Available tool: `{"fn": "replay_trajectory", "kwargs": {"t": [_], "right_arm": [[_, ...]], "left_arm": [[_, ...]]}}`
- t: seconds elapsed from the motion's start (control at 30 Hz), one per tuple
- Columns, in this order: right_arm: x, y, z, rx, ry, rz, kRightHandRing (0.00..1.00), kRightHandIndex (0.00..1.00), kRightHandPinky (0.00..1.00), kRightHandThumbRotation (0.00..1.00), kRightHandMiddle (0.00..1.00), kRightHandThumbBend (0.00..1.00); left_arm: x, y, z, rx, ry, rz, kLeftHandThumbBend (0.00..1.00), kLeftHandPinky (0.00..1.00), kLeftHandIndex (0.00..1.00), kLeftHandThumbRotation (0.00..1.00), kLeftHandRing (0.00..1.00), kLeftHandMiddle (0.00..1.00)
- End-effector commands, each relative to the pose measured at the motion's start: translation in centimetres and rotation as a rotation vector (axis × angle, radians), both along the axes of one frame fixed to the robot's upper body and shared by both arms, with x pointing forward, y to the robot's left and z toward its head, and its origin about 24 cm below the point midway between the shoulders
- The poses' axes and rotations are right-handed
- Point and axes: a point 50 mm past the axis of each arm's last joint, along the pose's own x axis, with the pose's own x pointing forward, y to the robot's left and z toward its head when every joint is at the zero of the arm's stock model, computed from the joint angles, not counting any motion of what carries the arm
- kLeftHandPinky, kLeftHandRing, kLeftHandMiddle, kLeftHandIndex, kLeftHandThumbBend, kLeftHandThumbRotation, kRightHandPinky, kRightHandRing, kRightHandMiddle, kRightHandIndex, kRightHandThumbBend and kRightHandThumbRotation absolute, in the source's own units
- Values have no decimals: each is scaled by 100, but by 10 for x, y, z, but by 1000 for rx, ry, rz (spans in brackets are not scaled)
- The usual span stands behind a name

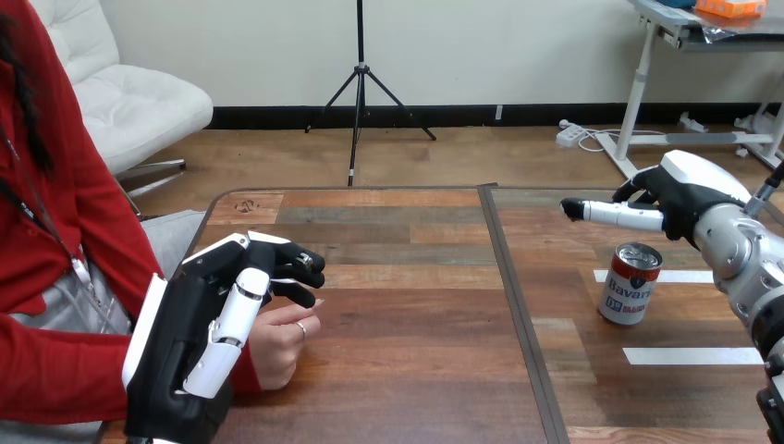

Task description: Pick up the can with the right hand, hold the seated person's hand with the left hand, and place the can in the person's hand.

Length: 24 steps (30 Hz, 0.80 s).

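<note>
Head view: right hand (689, 199) half-open beside upright can (630, 283), staged for grasp; left hand (199, 324) over person's hand (277, 350), likely steadying it, grip cannot tell.

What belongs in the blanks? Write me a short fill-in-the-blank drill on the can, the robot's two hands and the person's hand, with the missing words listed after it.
1. The can stands ____ on the table.
2. The right hand is clear of the can, its fingers partly bent, so it is ____.
3. The person's hand rests at the table's ____ side, close by the left hand.

Missing words: upright; half-open; left.
</note>
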Motion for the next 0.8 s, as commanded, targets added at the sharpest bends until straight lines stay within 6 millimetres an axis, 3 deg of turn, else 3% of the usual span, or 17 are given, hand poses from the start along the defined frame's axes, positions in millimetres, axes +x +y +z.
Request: {"fn": "replay_trajectory", "kwargs": {"t": [0.0, 0.47, 0.77], "right_arm": [[0, -4, 3, -15, 4, -2, 71, 80, 59, 89, 75, 100], [-7, -7, -9, 1, 44, -8, 78, 81, 70, 84, 81, 100], [-9, -9, -13, 5, 76, -14, 80, 82, 71, 81, 83, 100]], "left_arm": [[7, -1, 7, -5, -47, -4, 32, 48, 49, 71, 56, 57], [6, -1, 8, -2, -48, -7, 30, 48, 49, 71, 56, 57], [6, -1, 8, -4, -48, -7, 29, 48, 49, 71, 56, 57]]}}
